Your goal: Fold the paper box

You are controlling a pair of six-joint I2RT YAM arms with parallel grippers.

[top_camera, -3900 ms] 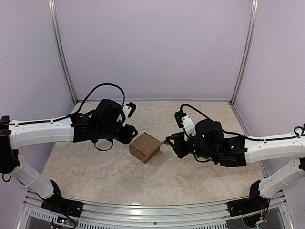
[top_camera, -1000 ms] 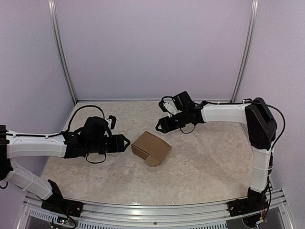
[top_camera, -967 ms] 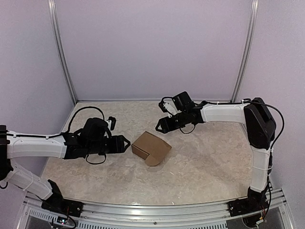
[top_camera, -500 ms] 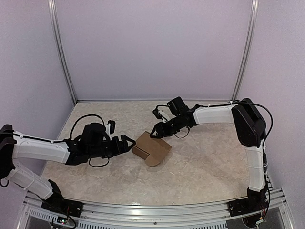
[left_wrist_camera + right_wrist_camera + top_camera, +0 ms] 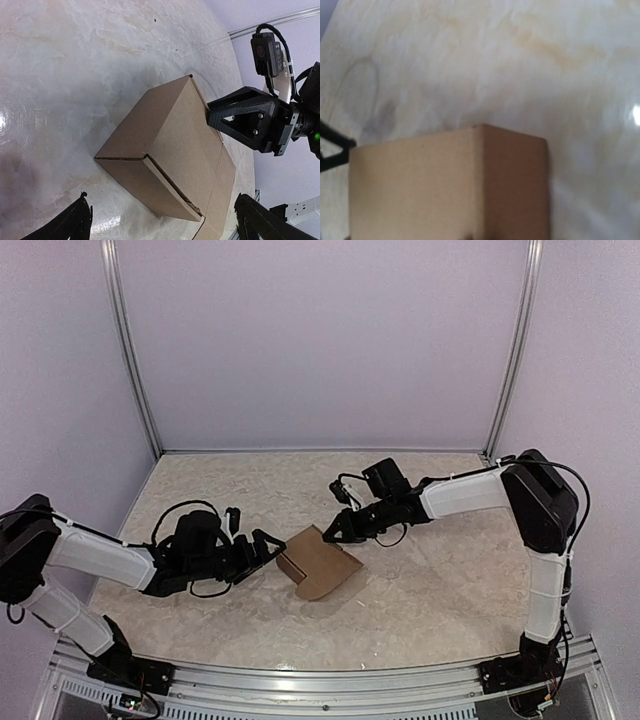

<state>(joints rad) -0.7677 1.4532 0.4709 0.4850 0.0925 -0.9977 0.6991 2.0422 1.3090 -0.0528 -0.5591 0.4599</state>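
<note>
A: Item one, the left arm. Pose?

B: It lies low over the table, reaching from the left edge toward the middle, with the wrist nearly level. The left gripper faces the left side of the paper box.

A: Fingers?

B: They are spread wide. In the left wrist view the two fingertips sit at the bottom corners, with the box ahead of them and centred on the gap. They hold nothing. The tips are just beside the box's near corner, and no contact shows.

A: Item two, the right arm.

B: The upper link stands up at the right side, bends at a high elbow, and the forearm slopes down and leftward. The right gripper meets the far top edge of the box.

A: Fingers?

B: A black finger with triangular cut-outs rests against the box's far upper corner. The pair is nearly closed. The right wrist view is blurred and mostly table top, with cardboard in the lower part.

A: Item three, the box.

B: Brown cardboard, cube-like, resting on the table between the two grippers. One flap juts out at its near right side, and a seam is visible along the closed face.
</note>
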